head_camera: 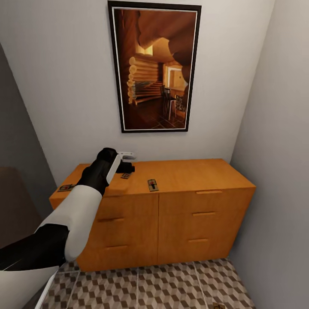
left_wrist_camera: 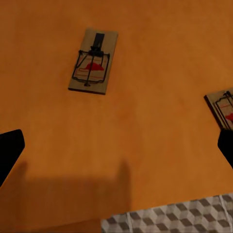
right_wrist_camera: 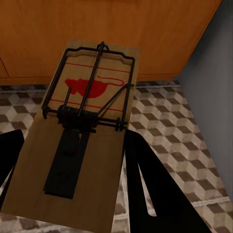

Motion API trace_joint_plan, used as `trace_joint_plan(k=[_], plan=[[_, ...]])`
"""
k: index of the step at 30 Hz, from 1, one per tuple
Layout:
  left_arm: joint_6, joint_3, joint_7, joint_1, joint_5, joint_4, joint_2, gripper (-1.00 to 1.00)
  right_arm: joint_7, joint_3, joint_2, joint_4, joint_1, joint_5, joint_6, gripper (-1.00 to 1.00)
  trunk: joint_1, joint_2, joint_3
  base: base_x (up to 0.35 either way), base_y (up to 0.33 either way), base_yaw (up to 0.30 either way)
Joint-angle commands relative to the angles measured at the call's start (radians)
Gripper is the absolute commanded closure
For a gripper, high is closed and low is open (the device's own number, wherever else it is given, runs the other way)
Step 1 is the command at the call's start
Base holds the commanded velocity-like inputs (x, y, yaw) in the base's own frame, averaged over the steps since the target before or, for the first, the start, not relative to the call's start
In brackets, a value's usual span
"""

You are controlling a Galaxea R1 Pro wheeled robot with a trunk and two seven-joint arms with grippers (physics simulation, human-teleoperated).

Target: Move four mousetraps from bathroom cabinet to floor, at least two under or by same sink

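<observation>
Right gripper point(right_wrist_camera: 68, 145): jaws pinch one mousetrap point(right_wrist_camera: 85, 131) by its long edges, board held low over the cube-pattern floor tiles point(right_wrist_camera: 165, 121), cabinet front point(right_wrist_camera: 97, 29) just beyond. A corner of what may be this trap shows at the floor edge in the head view; cannot confirm

Left gripper point(left_wrist_camera: 116, 145): jaws spread wide, nothing between them, hovering above the cabinet top point(head_camera: 193, 174). Second mousetrap point(left_wrist_camera: 93, 61) lies flat under and ahead of the fingers; third mousetrap point(left_wrist_camera: 223, 108) off to one side. Fourth mousetrap point(head_camera: 66, 187) sits at the top's far left corner, apart from the arm

Step in hand, judged: pick-up of the second trap while the right carries the first. Next move calls for lowering the left gripper, squaring to the board's narrow width, closing clear of the wire bar. Sink not yet located
</observation>
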Motion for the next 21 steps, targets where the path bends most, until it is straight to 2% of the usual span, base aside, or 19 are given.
trace_joint_plan(k=[1, 11, 21], plan=[[0.004, -0.002, 0.004, 0.000, 0.001, 0.001, 0.000, -1.00, -0.003, -0.002, 0.000, 0.001, -0.001, 0.007, -0.002, 1.00, 0.000, -0.001, -0.001, 0.002, -0.002, 0.000], [0.002, 0.000, 0.003, 0.001, 0.000, 0.035, 0.002, -1.00, -0.003, -0.002, 0.000, 0.001, -0.001, 0.007, -0.002, 1.00, 0.000, -0.001, -0.001, 0.010, 0.000, 0.000], [0.002, 0.000, 0.003, 0.001, 0.000, 0.038, 0.002, -1.00, -0.003, -0.002, 0.000, 0.001, -0.001, 0.007, -0.002, 1.00, 0.000, -0.001, -0.001, 0.095, 0.000, 0.000]])
